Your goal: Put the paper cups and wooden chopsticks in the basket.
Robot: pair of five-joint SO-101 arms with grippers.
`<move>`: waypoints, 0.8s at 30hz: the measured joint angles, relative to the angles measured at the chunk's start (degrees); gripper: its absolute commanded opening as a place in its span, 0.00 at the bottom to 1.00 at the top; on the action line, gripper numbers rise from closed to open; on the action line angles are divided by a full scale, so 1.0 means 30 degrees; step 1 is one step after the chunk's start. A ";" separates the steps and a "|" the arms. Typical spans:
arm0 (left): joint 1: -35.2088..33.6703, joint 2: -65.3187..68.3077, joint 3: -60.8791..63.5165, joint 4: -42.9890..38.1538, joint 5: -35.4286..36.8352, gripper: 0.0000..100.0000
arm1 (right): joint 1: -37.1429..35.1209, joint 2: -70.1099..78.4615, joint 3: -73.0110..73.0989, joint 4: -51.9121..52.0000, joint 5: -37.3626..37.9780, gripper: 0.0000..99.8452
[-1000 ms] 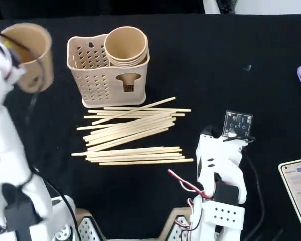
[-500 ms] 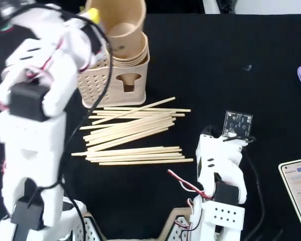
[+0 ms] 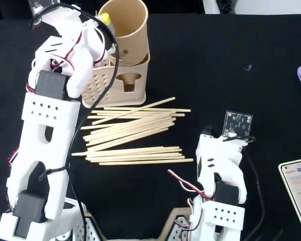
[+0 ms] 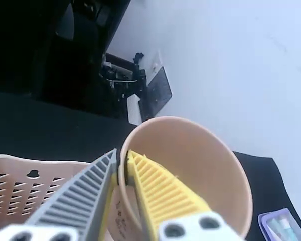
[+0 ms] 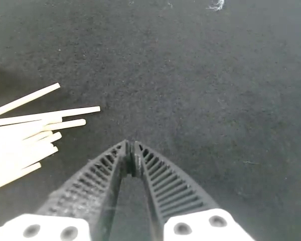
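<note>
A tan paper cup hangs mouth up and slightly tilted over the basket. Its rim is pinched in the left gripper. The beige, slotted basket stands upright at the table's 11 o'clock, with a stack of cups nested in its 3 o'clock end. Pale wooden chopsticks lie loose in two rough bundles at 6 o'clock from the basket. Most run 9 to 3 o'clock.

High camera looks steeply down over the whole table from overhead. Left wrist camera tilts upward, close on the paper cup. Right wrist camera faces down near the chopsticks. Both things show from above too.
</note>
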 measured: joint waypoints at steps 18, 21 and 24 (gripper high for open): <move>-0.0498 0.0176 0.0147 0.0000 -0.0088 0.04 | 0.0000 0.0000 0.0000 0.0000 0.0000 0.01; -0.0527 0.0205 0.1172 0.0000 -0.0029 0.13 | 0.0000 0.0000 0.0000 0.0000 0.0000 0.01; -0.0527 0.0205 0.1670 0.0000 -0.1055 0.19 | 0.0000 0.0000 0.0000 0.0000 0.0000 0.01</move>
